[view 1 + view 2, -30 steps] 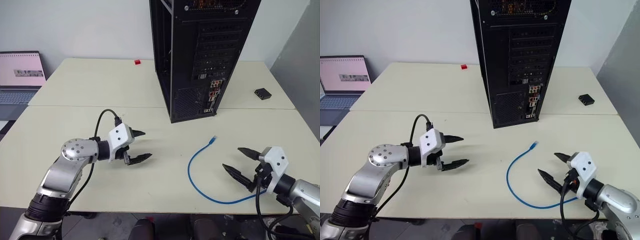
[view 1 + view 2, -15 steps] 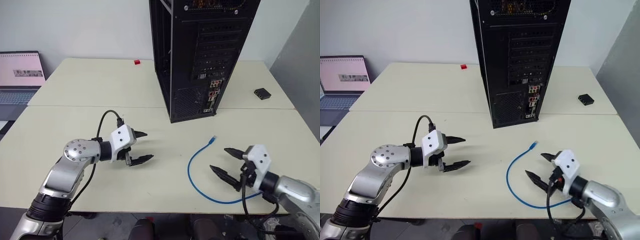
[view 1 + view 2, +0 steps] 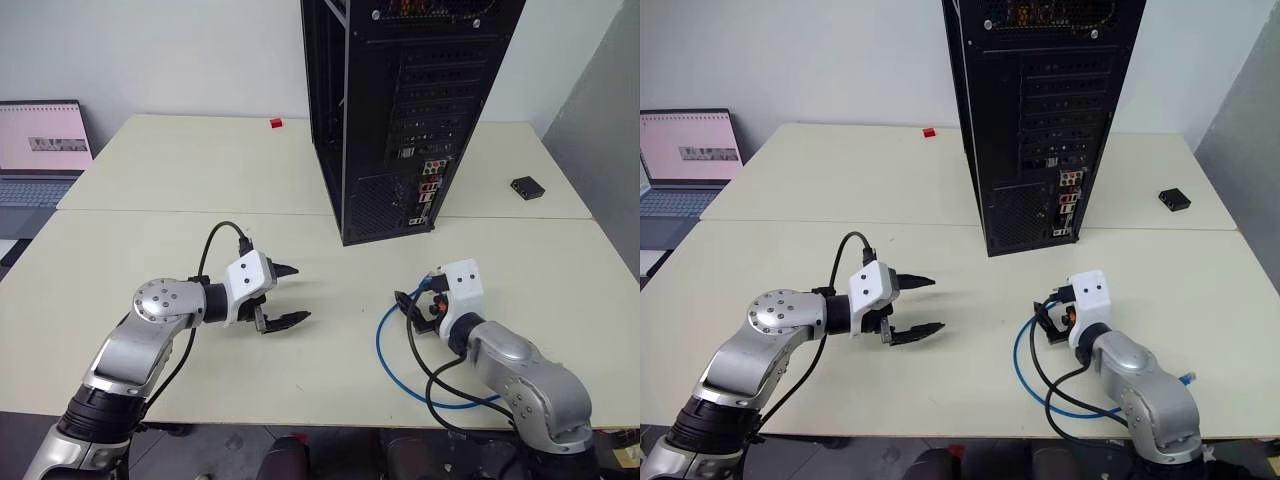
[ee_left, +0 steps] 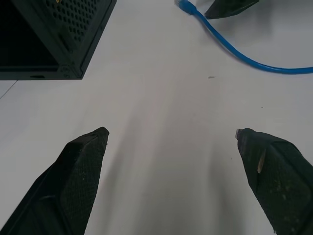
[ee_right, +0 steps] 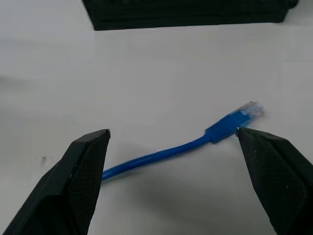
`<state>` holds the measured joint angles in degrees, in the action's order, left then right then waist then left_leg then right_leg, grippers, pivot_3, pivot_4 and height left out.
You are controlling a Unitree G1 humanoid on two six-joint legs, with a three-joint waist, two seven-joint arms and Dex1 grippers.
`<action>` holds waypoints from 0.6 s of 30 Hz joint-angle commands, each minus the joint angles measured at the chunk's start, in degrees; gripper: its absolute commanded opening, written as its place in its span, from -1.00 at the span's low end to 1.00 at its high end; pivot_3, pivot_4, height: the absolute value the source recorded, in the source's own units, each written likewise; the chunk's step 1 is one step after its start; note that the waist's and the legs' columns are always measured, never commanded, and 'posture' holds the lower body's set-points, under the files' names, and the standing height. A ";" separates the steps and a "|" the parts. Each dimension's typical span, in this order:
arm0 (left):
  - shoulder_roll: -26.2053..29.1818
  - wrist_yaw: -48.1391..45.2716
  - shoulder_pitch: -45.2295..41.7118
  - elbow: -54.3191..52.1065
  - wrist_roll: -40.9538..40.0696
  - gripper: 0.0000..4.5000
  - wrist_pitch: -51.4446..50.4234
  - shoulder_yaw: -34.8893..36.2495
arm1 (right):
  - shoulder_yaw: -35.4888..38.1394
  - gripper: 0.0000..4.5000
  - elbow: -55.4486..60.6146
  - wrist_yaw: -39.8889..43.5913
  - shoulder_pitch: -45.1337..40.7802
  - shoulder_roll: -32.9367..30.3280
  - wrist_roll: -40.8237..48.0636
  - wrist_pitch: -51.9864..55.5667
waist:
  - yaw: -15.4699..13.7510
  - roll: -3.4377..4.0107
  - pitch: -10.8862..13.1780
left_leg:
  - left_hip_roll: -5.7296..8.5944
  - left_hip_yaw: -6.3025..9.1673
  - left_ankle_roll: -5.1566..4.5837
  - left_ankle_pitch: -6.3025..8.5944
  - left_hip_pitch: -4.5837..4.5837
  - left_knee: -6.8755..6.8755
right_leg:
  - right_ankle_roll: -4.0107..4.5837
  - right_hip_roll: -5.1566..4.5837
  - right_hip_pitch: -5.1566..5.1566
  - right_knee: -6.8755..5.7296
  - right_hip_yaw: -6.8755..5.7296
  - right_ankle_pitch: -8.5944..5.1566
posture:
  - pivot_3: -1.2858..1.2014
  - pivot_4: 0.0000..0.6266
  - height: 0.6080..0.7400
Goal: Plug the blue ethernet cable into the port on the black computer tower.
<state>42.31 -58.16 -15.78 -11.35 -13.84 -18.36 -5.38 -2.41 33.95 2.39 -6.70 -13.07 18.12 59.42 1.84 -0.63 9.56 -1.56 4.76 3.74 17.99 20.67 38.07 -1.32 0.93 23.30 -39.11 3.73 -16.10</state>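
So the blue ethernet cable [image 5: 161, 152] is lying loose on the pale surface [image 3: 150, 170], in front of the black computer tower [image 3: 400, 110] and a bit off to its right side. It curls in an open loop, and the end with the plug [image 5: 234, 119] runs roughly toward the tower's base, plug tip pointing that way at a slant, flat on the surface. Nothing's holding it.

The right tool [image 5: 171, 142] sits right over that plug end with its two black fingers spread wide, one on each side of the last stretch of cable; the plug is close to one fingertip [image 5: 254, 142], can't tell if it touches.

The left tool [image 3: 285, 295] hangs above bare surface well to the left of the cable, fingers also wide apart, nothing in it, aimed toward the cable side.

The tower stands upright with its rear panel facing the robot, and the port [image 3: 432, 186] is down in the little cluster of coloured connectors. A small flat black box [image 3: 525, 186] sits off to the right.
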 commanded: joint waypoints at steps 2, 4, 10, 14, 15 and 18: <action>-0.21 -0.25 -1.26 -1.37 -0.49 0.97 0.31 0.13 | -0.51 0.93 0.48 -5.16 -1.40 3.65 -3.38 1.73 | 0.04 0.00 0.00 | 0.00 -0.01 0.00 0.00 0.01 0.00 | 0.00 -0.01 0.01 0.01 0.00 0.00 | 0.03 -0.52 1.00; -0.32 -0.36 -1.52 -1.27 -0.47 0.97 0.32 -0.11 | -1.06 0.93 -0.84 -6.92 -1.77 5.30 -5.05 1.26 | 0.10 0.00 0.00 | -0.01 0.00 0.00 0.00 0.01 0.00 | 0.00 0.00 0.02 0.00 -0.01 0.00 | 0.03 -0.52 1.00; -0.41 -1.59 -2.99 -1.15 -1.59 0.97 -0.55 -0.41 | -0.99 0.93 -5.37 -9.17 -4.30 11.04 -6.95 0.25 | 0.22 0.00 0.00 | -0.01 0.00 0.00 0.00 0.00 -0.01 | 0.00 0.00 0.03 -0.02 -0.01 0.00 | 0.03 -0.52 1.00; -0.76 -2.92 -4.71 -0.65 -1.70 0.97 0.05 -1.41 | 0.76 0.93 -7.69 -10.77 -5.28 14.05 -7.74 0.37 | 0.40 0.00 0.00 | -0.01 0.00 -0.01 0.00 0.00 -0.02 | 0.00 0.00 0.03 -0.01 -0.02 0.01 | 0.03 -0.52 1.00; -0.97 -3.14 -5.22 -0.38 -1.46 0.97 0.24 -1.86 | 1.31 0.93 -8.12 -11.22 -5.44 14.83 -7.94 0.87 | 0.41 0.00 0.00 | -0.01 0.00 0.00 0.00 0.00 -0.02 | 0.00 0.00 0.03 -0.01 -0.02 0.01 | 0.03 -0.52 1.00; -1.92 -3.86 -6.81 0.25 -0.88 1.00 1.00 -3.48 | 2.00 0.77 -8.73 -11.81 -5.57 16.21 -8.57 1.63 | 0.39 -0.04 -0.03 | 0.00 0.01 -0.01 0.00 -0.01 -0.01 | -0.01 0.00 0.02 -0.02 -0.02 0.01 | 0.03 -0.52 1.00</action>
<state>40.78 -61.40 -21.50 -10.66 -14.96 -18.47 -8.30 -1.19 26.04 -8.93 -12.31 2.75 10.05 60.41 2.23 -0.67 9.52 -1.57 4.77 3.74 17.99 20.66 38.06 -1.33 0.93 23.32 -39.13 3.72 -16.08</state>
